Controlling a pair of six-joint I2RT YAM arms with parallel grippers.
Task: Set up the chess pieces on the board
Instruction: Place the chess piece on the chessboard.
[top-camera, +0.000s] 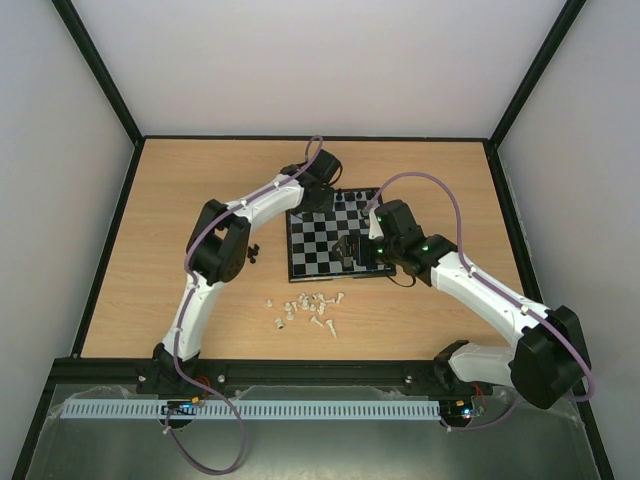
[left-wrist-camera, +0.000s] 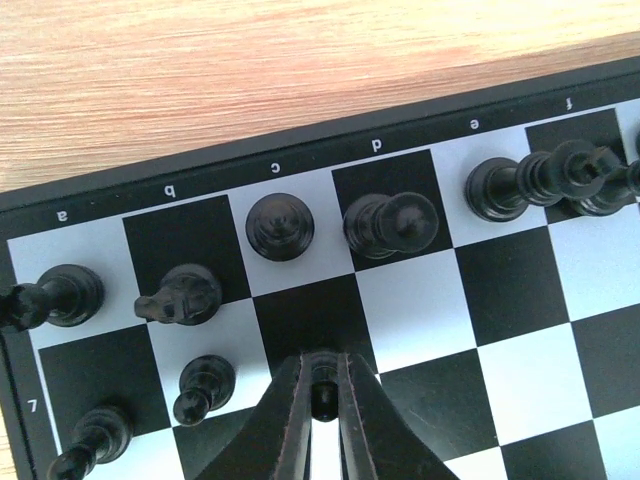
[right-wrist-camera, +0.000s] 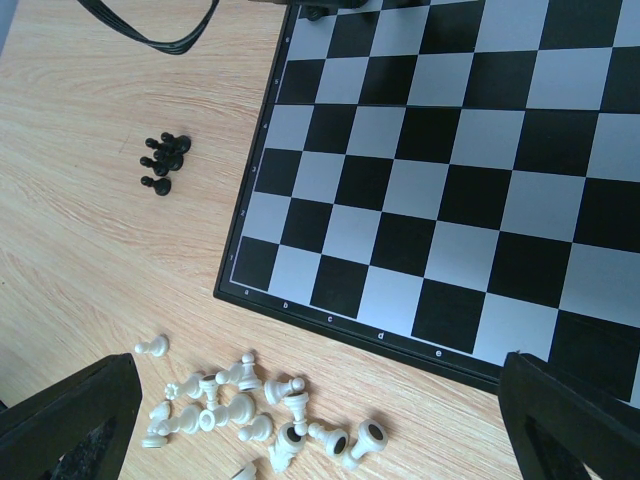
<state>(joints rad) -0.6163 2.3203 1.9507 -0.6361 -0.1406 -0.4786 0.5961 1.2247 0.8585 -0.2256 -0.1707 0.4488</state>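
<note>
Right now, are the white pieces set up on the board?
No, the white pieces lie jumbled on the table beside the board.

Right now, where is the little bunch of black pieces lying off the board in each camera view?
Top external: the loose black pieces lie on the table, just left of the board.
Left wrist: not in view; only the board's far rows show.
Right wrist: upper left, left of the board's edge.
Shared landmark: the board's black border, seen in all three views.
</note>
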